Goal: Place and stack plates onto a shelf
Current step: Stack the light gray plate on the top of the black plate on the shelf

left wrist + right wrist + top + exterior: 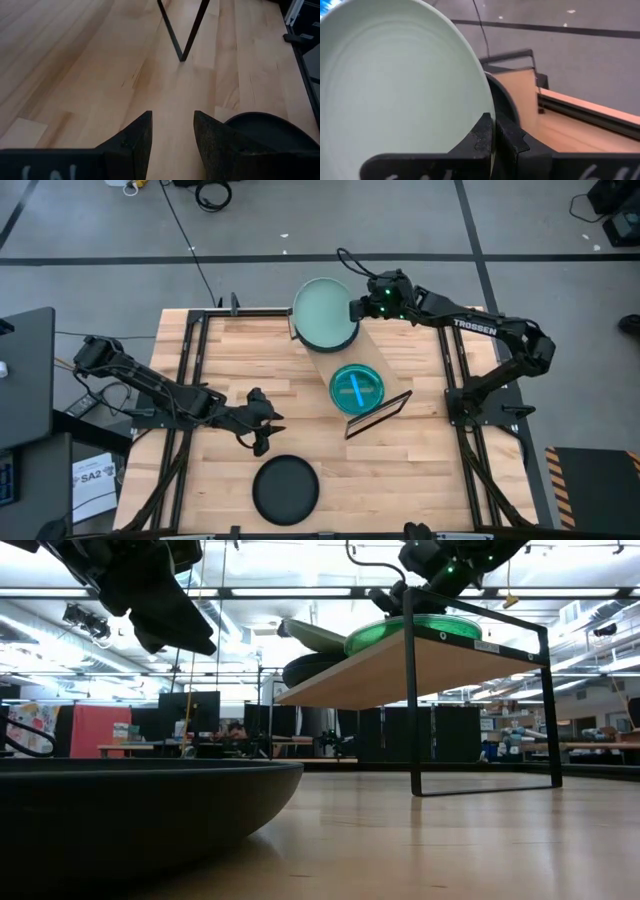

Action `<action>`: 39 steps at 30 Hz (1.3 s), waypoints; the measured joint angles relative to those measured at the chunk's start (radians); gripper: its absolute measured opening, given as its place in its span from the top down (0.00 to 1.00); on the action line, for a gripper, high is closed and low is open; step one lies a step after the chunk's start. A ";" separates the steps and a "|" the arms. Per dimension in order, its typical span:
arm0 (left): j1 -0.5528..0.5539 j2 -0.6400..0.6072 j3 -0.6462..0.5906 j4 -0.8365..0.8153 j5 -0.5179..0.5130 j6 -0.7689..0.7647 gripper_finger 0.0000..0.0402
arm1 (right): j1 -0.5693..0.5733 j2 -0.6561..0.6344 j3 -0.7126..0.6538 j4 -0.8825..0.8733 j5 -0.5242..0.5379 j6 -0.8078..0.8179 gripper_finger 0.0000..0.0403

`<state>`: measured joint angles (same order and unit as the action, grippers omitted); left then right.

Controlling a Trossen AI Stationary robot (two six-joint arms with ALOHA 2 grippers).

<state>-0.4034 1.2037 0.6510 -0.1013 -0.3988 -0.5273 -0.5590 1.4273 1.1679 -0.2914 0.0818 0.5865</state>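
Plates, four visible, logged left to right in the high view. Dark plate (285, 489) sits flat on the slatted tabletop (400, 470) toward 6 o'clock, apart from everything else; in the low view its rim fills the foreground. Left gripper (262, 423) hovers just above it, toward 12 o'clock of the dark plate, pointing to 3 o'clock; the left wrist view shows its fingers (135, 137) parted with nothing between them, bare wood below and the dark plate's edge beside the right-hand finger. Shelf (385, 360) runs on a slant from 11 o'clock to 5 o'clock across the table's middle, its black wire frame (480, 705) standing at the near end in the low view. Pale green plate (324, 314) is at the shelf's far end, about 12 o'clock on the table, tilted; under it a dark plate edge (507, 105) shows in the right wrist view. Right gripper (357, 308) is clamped on the pale green plate's rim at that plate's 3 o'clock, fingers pinched tight on the edge. Teal plate (357, 388) with a blue centre stripe lies flat on the shelf toward 5 o'clock of the pale green one, near but not touching.
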 joint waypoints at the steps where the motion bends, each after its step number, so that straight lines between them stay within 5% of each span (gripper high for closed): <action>1: 0.000 0.000 0.000 0.000 0.000 0.000 0.63 | -0.002 0.000 0.000 -0.015 0.000 0.000 0.96; 24: 0.000 0.000 0.000 -0.003 0.000 -0.002 0.63 | -0.005 0.028 -0.001 0.010 -0.005 -0.002 0.90; 39: 0.000 0.000 0.000 -0.004 0.000 -0.002 0.63 | -0.007 0.027 -0.001 0.005 -0.006 -0.029 0.60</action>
<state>-0.4034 1.2041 0.6510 -0.1051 -0.3985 -0.5293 -0.5663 1.4548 1.1671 -0.2859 0.0761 0.5579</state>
